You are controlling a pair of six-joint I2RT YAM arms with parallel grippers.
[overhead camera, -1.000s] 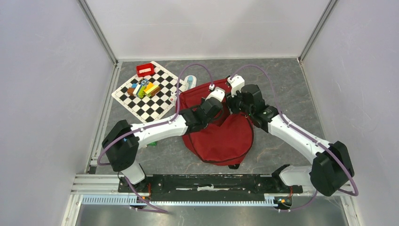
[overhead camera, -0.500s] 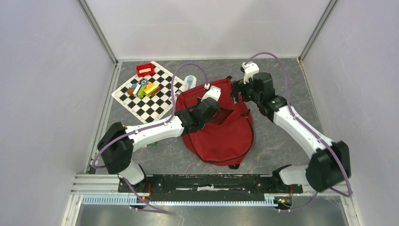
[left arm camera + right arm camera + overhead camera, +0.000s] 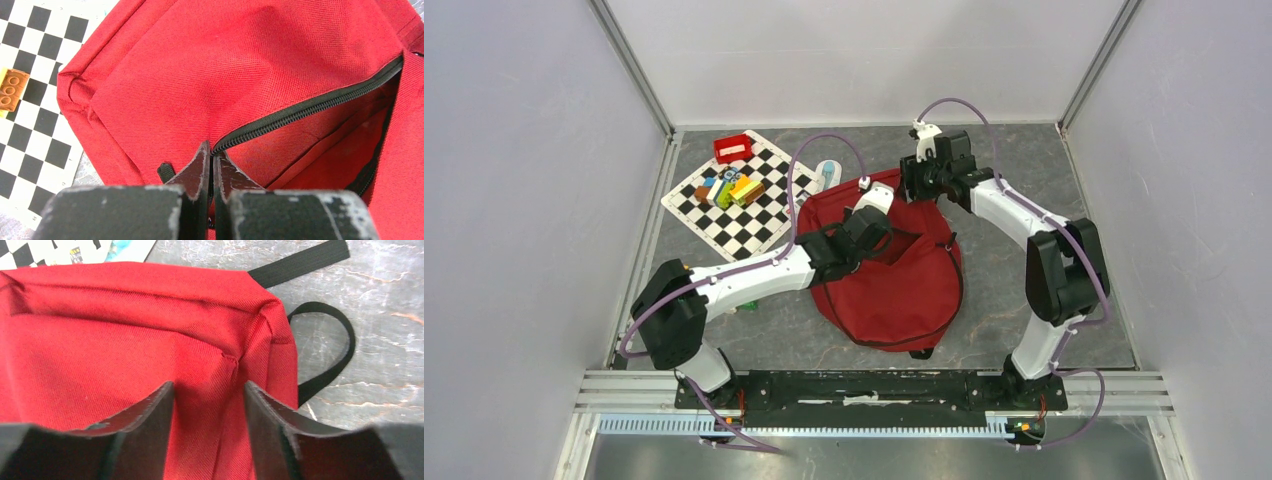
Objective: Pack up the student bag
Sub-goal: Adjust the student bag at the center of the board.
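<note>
the bag (image 3: 894, 270) lies flat on the grey table (image 3: 1044, 170), midway between the two arms, its black zipper (image 3: 310, 107) part open and red inner fabric showing through the gap.

the left gripper (image 3: 212, 159) is over the bag's middle. its fingers are pressed tight together right where the zipper line runs into their tips, pinching the bag's edge there.

the right gripper (image 3: 207, 387) is at the bag's far right corner. its jaws stand fairly wide, straddling a raised fold of red fabric by the corner seam. whether the fingers (image 3: 150, 410) touch the fabric cannot be told; nothing is clamped.

just past that corner of the bag, a black strap loop (image 3: 340, 350) lies on the table.

left of the bag, and touching its left edge, is a chessboard (image 3: 744, 205) with a cluster of coloured blocks (image 3: 729, 188) on it. a small red box (image 3: 733, 148) sits on the board's corner, farther from the bag.
</note>
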